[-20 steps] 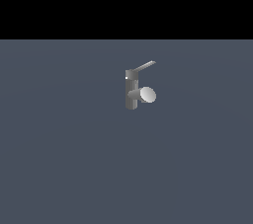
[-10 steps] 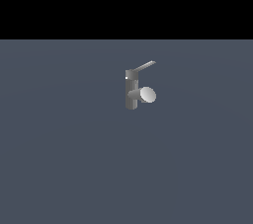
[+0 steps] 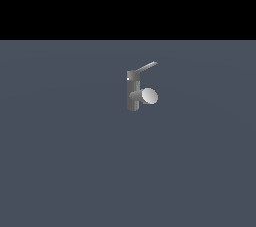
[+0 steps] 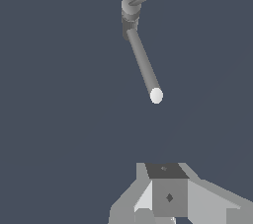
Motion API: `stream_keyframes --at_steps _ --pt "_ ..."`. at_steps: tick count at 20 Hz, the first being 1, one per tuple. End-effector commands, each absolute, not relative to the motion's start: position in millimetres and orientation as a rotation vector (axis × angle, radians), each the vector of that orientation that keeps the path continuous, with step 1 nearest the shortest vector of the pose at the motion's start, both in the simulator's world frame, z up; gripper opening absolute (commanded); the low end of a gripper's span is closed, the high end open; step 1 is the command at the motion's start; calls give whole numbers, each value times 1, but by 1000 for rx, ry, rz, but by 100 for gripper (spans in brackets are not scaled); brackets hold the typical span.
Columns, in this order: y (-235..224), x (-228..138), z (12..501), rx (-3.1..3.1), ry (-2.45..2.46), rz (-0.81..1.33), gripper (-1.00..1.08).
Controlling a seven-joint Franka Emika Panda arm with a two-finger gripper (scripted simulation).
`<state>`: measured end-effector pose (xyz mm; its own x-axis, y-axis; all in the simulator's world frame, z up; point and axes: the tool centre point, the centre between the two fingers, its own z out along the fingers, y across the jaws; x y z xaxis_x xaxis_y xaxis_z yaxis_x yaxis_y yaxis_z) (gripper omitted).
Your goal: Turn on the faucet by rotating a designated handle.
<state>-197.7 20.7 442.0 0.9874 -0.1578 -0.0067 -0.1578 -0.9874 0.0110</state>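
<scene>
Tool [image 4: 170,203]: blocky pale grey body at wrist view's edge, fingertips cut off, opening cannot be told; holds nothing visible, well apart from faucet [image 3: 133,93]. Faucet: smooth dark grey upright cylinder, long slim spout with pale oval face, mid table [image 3: 70,161]. Handle [image 3: 145,67]: thin flat light grey bar slanting up from post top toward exterior view's right.

Faucet [image 3: 132,96] post dark grey, spout end pale oval, nearly white. Handle [image 3: 145,67] light grey, plain. Floor [image 3: 60,161] flat slate blue-grey, no pattern. Background black. Gripper [image 4: 165,213] grey with lighter facets.
</scene>
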Motion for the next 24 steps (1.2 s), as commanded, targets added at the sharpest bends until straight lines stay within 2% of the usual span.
stream_keyframes --at_steps 1,13,24 --pt "26 -183 431 3115 -331 -12 -100" --pt "39 -99 370 3041 -775 -11 -100" --pt "28 -21 316 2914 -1173 -9 -100"
